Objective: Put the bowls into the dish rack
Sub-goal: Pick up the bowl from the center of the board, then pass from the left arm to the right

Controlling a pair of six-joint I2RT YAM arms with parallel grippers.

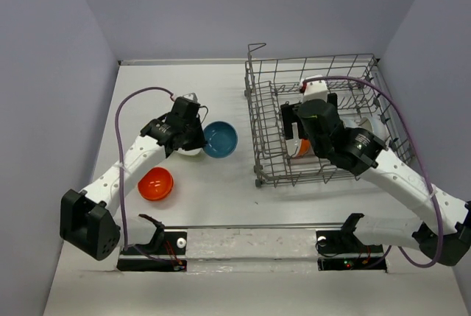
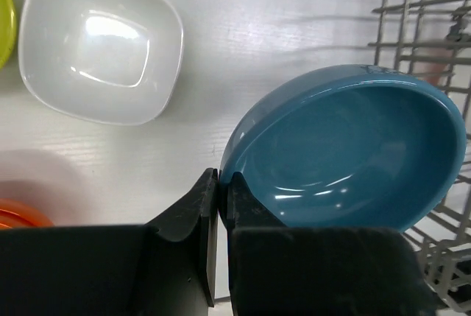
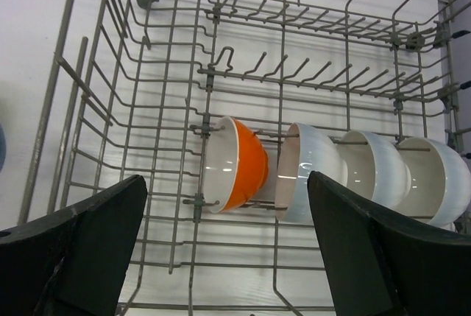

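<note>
My left gripper (image 2: 221,187) is shut on the near rim of a blue bowl (image 2: 346,146), which hangs tilted; from above, this gripper (image 1: 199,133) and the blue bowl (image 1: 221,139) are left of the dish rack (image 1: 324,65). A squarish white bowl (image 2: 99,54) lies on the table beyond. Over the rack my right gripper (image 3: 227,183) is open and empty, above an orange-red bowl (image 3: 246,161) and three white bowls (image 3: 316,172) standing on edge in one row of tines. Another orange-red bowl (image 1: 156,184) sits on the table by the left arm.
A sliver of a yellow-green bowl (image 2: 4,18) shows at the left edge of the left wrist view. The rack's side wall (image 2: 419,21) is close to the right of the blue bowl. Grey walls enclose the table on three sides.
</note>
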